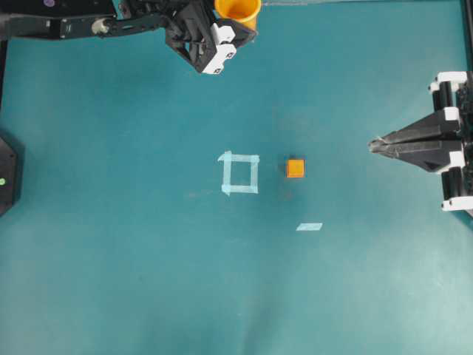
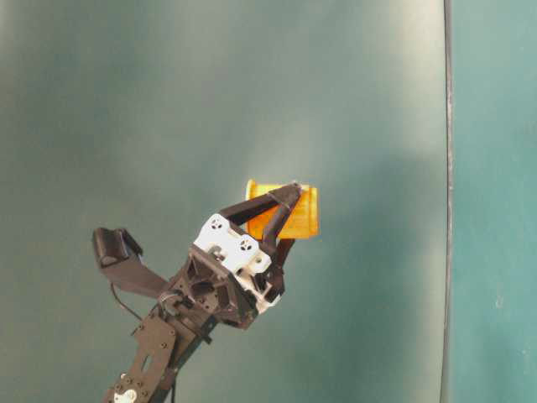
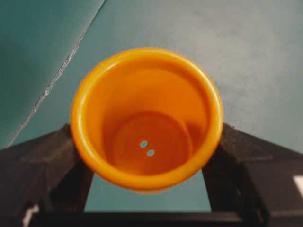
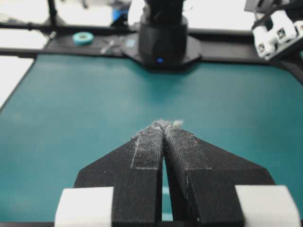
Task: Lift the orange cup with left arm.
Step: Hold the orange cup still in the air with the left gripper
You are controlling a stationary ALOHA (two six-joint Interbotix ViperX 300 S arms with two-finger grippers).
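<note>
Writing and labels: you will find no readable words or brand names in any view; the white blocks point(image 1: 222, 44) on the left arm point(image 1: 111, 26) carry small dark square markings, too small for you to read.
Orange cup point(image 3: 147, 118): you see it gripped between the left gripper point(image 3: 147, 189) fingers point(image 3: 42, 165), one black finger pressed to each side of its wall, at the top edge of the overhead view, raised off the tabletop point(image 1: 148, 259).
Left fingers: clenched around the orange cup.
Right gripper point(image 4: 163, 127): its fingers are pressed together at the tips, grasping nothing, with grey fuzz at the very end; it sits at the right edge of the overhead view, pointing toward the middle.
Overhead view only: you get the orange cube point(image 1: 295, 168) just beside a square outline of pale tape point(image 1: 240, 173), and a short loose tape strip point(image 1: 310, 226) below and to the right of the cube; all are well apart from the cup.
Table-level view only: it shows you the cup side-on, lying across the frame in the fingers.
Left wrist view only: you look straight into the cup's darker inside and see two small pale spots on its bottom.
Right wrist view only: you see a black base point(image 4: 163, 40) at the far end of the tabletop with a small blue light, and a teal tape roll point(image 4: 83, 38) beyond the far edge.
</note>
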